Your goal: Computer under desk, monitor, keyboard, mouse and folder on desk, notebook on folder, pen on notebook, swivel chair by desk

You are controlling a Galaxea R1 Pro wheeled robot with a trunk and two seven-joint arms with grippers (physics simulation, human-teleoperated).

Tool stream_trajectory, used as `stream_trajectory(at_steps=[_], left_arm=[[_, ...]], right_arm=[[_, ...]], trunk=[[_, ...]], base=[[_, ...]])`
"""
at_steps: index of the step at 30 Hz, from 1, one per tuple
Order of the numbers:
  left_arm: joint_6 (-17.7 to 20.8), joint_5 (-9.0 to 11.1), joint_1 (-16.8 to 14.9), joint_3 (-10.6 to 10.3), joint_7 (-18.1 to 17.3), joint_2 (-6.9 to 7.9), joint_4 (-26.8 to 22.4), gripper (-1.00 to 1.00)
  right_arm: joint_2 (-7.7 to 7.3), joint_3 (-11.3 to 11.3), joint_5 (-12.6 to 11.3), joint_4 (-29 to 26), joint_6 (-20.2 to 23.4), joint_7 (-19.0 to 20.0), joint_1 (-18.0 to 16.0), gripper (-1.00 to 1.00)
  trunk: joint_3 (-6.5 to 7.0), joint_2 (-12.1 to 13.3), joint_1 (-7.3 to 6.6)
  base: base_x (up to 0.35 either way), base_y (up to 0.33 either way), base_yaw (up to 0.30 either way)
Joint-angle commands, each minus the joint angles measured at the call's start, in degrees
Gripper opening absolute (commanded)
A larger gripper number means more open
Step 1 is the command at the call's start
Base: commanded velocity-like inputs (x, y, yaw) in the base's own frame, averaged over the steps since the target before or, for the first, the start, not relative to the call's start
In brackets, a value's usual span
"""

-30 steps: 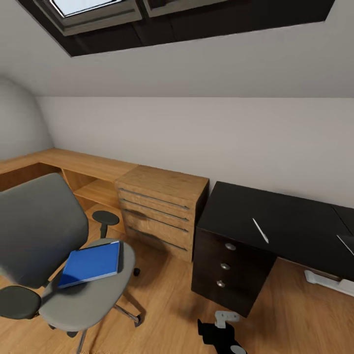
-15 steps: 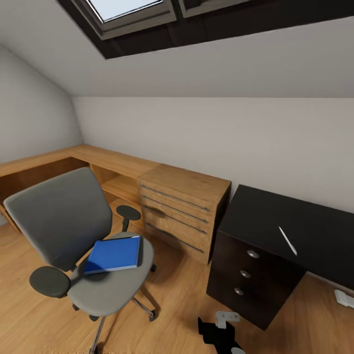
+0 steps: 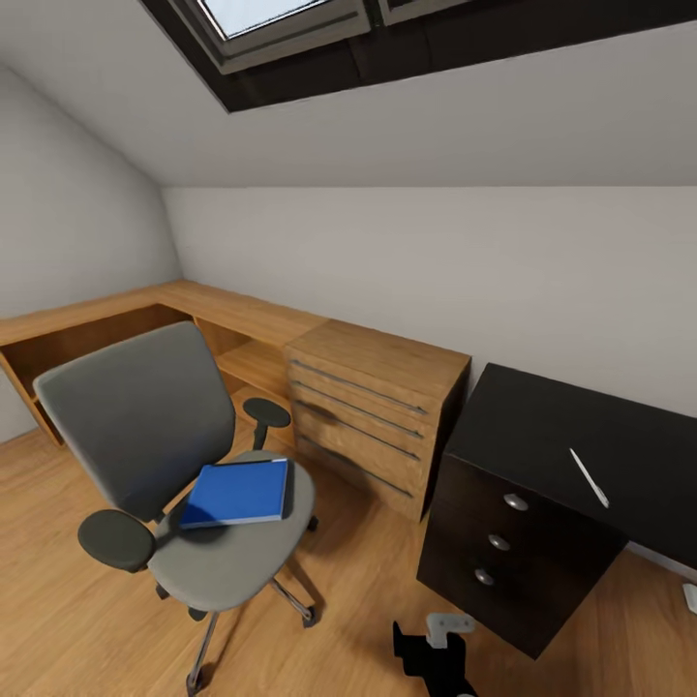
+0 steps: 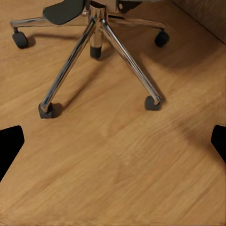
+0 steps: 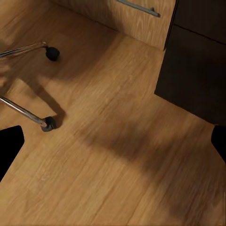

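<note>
- Swivel chair: grey upholstery, black armrests, chrome base.
- Folder: bright blue.
- Desk: black, silver knobs.
- Pen: silvery-white.
- Dresser: light wood.
- Floor: light wood planks.

- The swivel chair is standing in the way on the left.
- Bare floor is lying open between it and the black worktop.

Above me, at the top of the frame, a dark-framed skylight cuts into the sloped pale grey ceiling. A plain grey wall runs across the middle. Along it at left stands a light wooden built-in shelf unit joined to a wooden dresser with long bar handles. Light wood plank floor fills the lower frame.
</note>
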Motion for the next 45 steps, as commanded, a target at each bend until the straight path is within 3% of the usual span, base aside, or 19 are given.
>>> stream_trajectory(at_steps=[1, 3, 8, 10, 13, 17, 18, 23, 34, 45], left_arm=[[0.54, 0.53, -0.04, -0.46, 0.01, 0.0, 0.05, 1.0], [0.94, 0.54, -0.04, -0.44, 0.03, 0.0, 0.05, 1.0], [8.58, 1.23, -0.04, -0.11, 1.22, 0.11, 0.01, 1.0], [10.54, 2.12, -0.04, -0.11, 1.39, 0.27, -0.01, 1.0], [12.17, 3.37, -0.04, -0.14, 1.51, 0.71, -0.04, 1.0], [12.46, 3.59, -0.04, -0.24, 1.37, 1.03, -0.04, 1.0], [12.49, 3.54, -0.04, -0.36, 1.17, 1.1, -0.04, 1.0], [12.58, 3.23, -0.04, -0.69, 0.91, 1.8, -0.04, 1.0], [12.53, 3.23, -0.04, -0.8, 0.91, 2.15, -0.04, 1.0], [12.53, 3.48, -0.04, -0.77, 0.93, 2.2, -0.04, 1.0]], right_arm=[[-0.02, 0.29, -0.16, 0.08, -0.33, -0.67, -0.06, 1.0], [-0.04, 0.26, 0.03, 0.1, -0.36, -0.84, -0.04, 1.0], [0.13, 0.32, -0.15, 2.08, -3.72, -0.85, -0.01, 1.0], [0.32, 0.36, -0.18, 4.71, -8.75, -0.82, -0.02, 1.0], [0.68, 0.47, -0.1, 11.63, -24.47, -0.8, -0.03, 1.0], [0.97, 0.54, 0.06, 14.67, -30.03, -0.65, -0.01, 1.0], [1.71, 0.54, 0.07, 15.37, -31.28, -0.65, -0.04, 1.0], [2.69, 0.48, 0.11, 15.93, -32.01, -0.85, -0.06, 1.0], [2.93, 0.5, 0.17, 17.54, -32.1, -0.88, -0.03, 1.0], [2.93, 0.5, 0.23, 17.95, -32.12, -0.88, -0.05, 1.0]], trunk=[[-0.24, -0.44, 0.22], [-0.6, -1.24, 0.66], [-1.78, -3.25, 1.76], [-2.29, -4.05, 2.2], [-3.09, -5.26, 2.86], [-3.45, -5.66, 3.08], [-3.47, -5.66, 3.08], [-3.49, -5.66, 3.08], [-3.49, -5.66, 3.08], [-3.49, -5.66, 3.08]], base=[[0.0, 0.0, 0.002], [0.0, 0.0, 0.001], [0.0, 0.0, 0.103], [0.0, 0.0, 0.107], [0.0, 0.0, 0.102], [0.0, 0.0, 0.052], [0.0, 0.0, 0.013], [0.066, -0.063, 0.013], [0.181, -0.216, 0.184], [0.012, -0.029, 0.223]])
